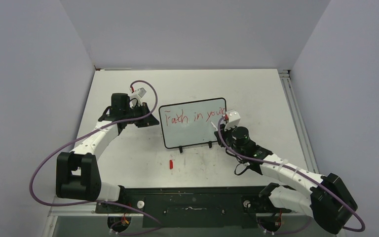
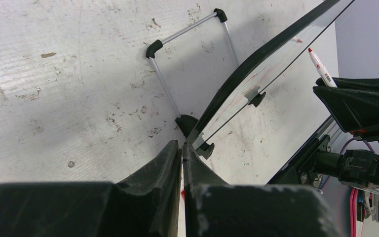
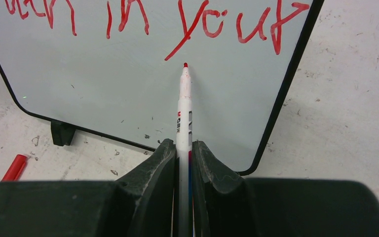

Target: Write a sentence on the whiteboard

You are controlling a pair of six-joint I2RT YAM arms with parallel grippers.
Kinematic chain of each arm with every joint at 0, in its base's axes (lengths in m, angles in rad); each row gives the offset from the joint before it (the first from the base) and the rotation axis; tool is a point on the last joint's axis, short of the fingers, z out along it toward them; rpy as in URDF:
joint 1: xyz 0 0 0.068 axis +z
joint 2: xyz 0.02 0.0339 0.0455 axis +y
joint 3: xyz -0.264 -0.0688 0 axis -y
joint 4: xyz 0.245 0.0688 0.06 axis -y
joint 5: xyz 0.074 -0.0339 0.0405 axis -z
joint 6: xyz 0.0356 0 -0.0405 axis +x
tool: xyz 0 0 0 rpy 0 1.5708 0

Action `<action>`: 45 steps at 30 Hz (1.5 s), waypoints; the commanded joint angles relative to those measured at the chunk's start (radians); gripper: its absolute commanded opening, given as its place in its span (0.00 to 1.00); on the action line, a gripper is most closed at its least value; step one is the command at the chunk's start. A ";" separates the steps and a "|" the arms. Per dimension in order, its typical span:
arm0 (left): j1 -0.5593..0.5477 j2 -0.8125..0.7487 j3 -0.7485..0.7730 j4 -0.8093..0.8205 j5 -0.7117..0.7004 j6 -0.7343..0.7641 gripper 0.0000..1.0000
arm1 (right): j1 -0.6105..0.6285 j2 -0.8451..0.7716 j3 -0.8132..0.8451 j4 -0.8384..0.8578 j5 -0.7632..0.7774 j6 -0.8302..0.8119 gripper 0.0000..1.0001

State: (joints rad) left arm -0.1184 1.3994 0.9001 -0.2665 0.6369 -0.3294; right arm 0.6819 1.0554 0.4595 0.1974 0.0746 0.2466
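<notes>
A small whiteboard [image 1: 192,134] with a thin black frame stands tilted on two black feet in the middle of a scuffed white surface [image 1: 128,163]. Across its top runs the sentence [image 1: 193,117] so far, in slanting red handwriting: "Faith in your". The last word reaches the board's right edge, and the lower part of the board is blank.

A red-tipped marker [image 3: 183,113] points at the board, its tip just under the tail of the "y"; whether it touches cannot be told. The right arm [image 1: 281,168] carries it, jaws pinching the white barrel. The left arm [image 1: 96,137] reaches to the board's left edge, jaws pressed together near the middle of that edge; whether they nip the frame cannot be told. A wire prop [image 2: 154,48] shows behind the board. A red cap [image 1: 171,164] lies on the surface just in front of the board.

The step in hand is probably starting the next word. With the first line full, it is best begun lower and well to the left, leaving room for the rest. Light, even pressure matters, since the propped board could slide or tip back. The left arm should brace it.
</notes>
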 commanded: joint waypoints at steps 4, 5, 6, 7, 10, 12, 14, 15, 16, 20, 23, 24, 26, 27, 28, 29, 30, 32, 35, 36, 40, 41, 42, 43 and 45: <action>-0.001 -0.031 0.003 0.007 0.004 0.010 0.05 | 0.011 0.041 0.011 0.083 0.023 0.008 0.05; -0.001 -0.031 0.003 0.008 0.003 0.010 0.05 | 0.011 0.044 0.011 0.086 0.024 0.007 0.05; 0.000 -0.031 0.003 0.008 0.003 0.010 0.05 | 0.013 0.048 0.012 0.088 0.025 0.007 0.05; -0.001 -0.031 0.003 0.007 0.003 0.010 0.05 | 0.012 0.052 0.013 0.088 0.028 0.006 0.05; -0.001 -0.031 0.003 0.008 0.003 0.010 0.05 | 0.017 0.063 0.015 0.089 0.031 0.001 0.05; -0.001 -0.031 0.003 0.008 0.003 0.010 0.05 | 0.020 0.068 0.017 0.088 0.038 -0.002 0.05; -0.001 -0.030 0.004 0.008 0.003 0.010 0.05 | 0.026 0.072 0.018 0.088 0.043 -0.004 0.05; -0.001 -0.031 0.004 0.008 0.003 0.010 0.05 | 0.028 0.074 0.019 0.088 0.043 -0.005 0.05; -0.001 -0.030 0.005 0.008 0.003 0.010 0.05 | 0.031 0.076 0.018 0.088 0.043 -0.006 0.05; -0.001 -0.031 0.005 0.007 0.003 0.010 0.05 | 0.039 0.084 0.019 0.086 0.045 -0.008 0.05; -0.001 -0.032 0.004 0.009 0.003 0.010 0.05 | 0.050 0.084 0.017 0.078 0.053 -0.003 0.05; 0.000 -0.033 0.004 0.007 0.003 0.010 0.05 | 0.052 0.081 0.016 0.074 0.060 -0.001 0.05; -0.001 -0.032 0.005 0.008 0.003 0.010 0.05 | 0.055 0.073 0.011 0.063 0.074 0.006 0.05; -0.001 -0.032 0.005 0.007 0.002 0.010 0.05 | 0.056 0.066 0.008 0.057 0.083 0.012 0.05; -0.001 -0.033 0.005 0.007 0.003 0.010 0.05 | 0.057 0.060 0.004 0.048 0.097 0.020 0.05; -0.001 -0.033 0.005 0.008 0.002 0.010 0.05 | 0.057 0.053 0.001 0.040 0.112 0.027 0.05; -0.001 -0.033 0.005 0.007 0.002 0.010 0.05 | 0.057 0.044 -0.002 0.032 0.125 0.034 0.05; -0.001 -0.034 0.005 0.008 0.002 0.010 0.05 | 0.056 0.030 -0.011 0.022 0.142 0.043 0.05; -0.001 -0.034 0.004 0.008 0.002 0.010 0.05 | 0.056 0.016 -0.021 0.012 0.146 0.048 0.05; -0.001 -0.034 0.004 0.008 0.003 0.010 0.05 | 0.057 0.015 -0.022 0.010 0.144 0.049 0.05; -0.001 -0.035 0.003 0.007 0.002 0.009 0.05 | 0.059 0.029 -0.022 0.014 0.121 0.050 0.05; -0.001 -0.036 0.003 0.009 0.001 0.009 0.05 | 0.059 0.032 -0.023 0.016 0.116 0.050 0.05; 0.000 -0.037 0.003 0.010 0.002 0.008 0.05 | 0.064 0.035 -0.024 0.021 0.111 0.051 0.05; -0.001 -0.039 0.003 0.010 0.000 0.006 0.05 | 0.066 0.040 -0.025 0.024 0.106 0.051 0.05; 0.003 -0.041 0.004 0.010 -0.001 0.004 0.05 | 0.075 0.045 -0.024 0.030 0.100 0.047 0.05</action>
State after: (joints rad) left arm -0.1184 1.3987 0.8982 -0.2665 0.6361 -0.3298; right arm 0.7410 1.0935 0.4412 0.1986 0.1822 0.2848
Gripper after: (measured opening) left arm 0.050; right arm 0.152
